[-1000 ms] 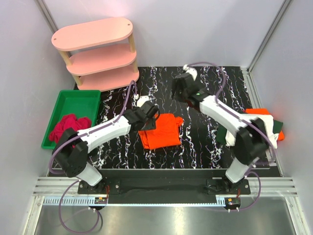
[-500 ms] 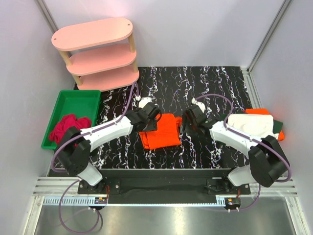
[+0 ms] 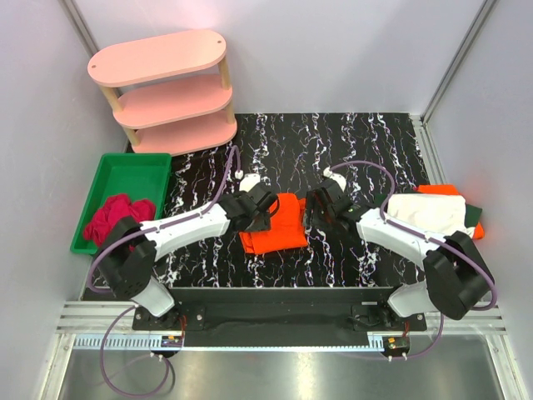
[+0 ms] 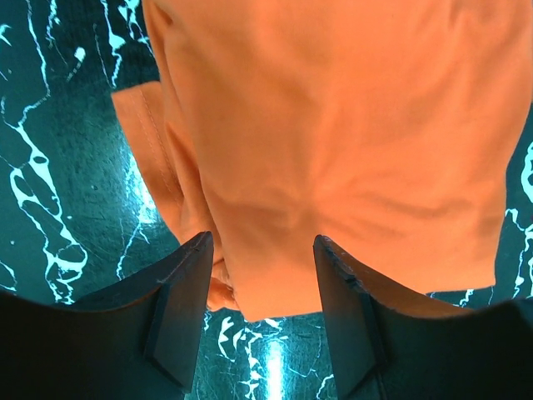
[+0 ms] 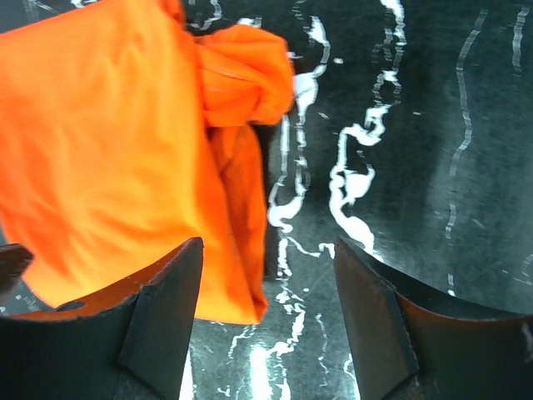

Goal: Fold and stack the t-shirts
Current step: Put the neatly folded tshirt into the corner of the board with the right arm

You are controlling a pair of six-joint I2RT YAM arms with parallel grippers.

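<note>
- Orange t-shirt (image 3: 279, 233): folded to a rough rectangle on the black marbled table (image 3: 350, 150), well apart from the pile of folded shirts (image 3: 425, 212), on the left arm's side of that pile.
- Flanked by 2 grippers: left gripper (image 3: 265, 205) at the edge farther from the pile, right gripper (image 3: 315, 205) at the edge nearer it. Both about equally close.
- Longer side judged to run from gripper to gripper.
- Left arm stretched low across the table, fingers spread and straddling the shirt's edge, cloth lying flat under the gap, nothing pinched.
- Right arm bent in from the pile's side, fingers spread, a bunched loose fold just beside 1 finger, nothing pinched.
- Cannot tell whether either gripper touches the cloth.
- Probably calls for closing on both edges before carrying toward the pile.
</note>
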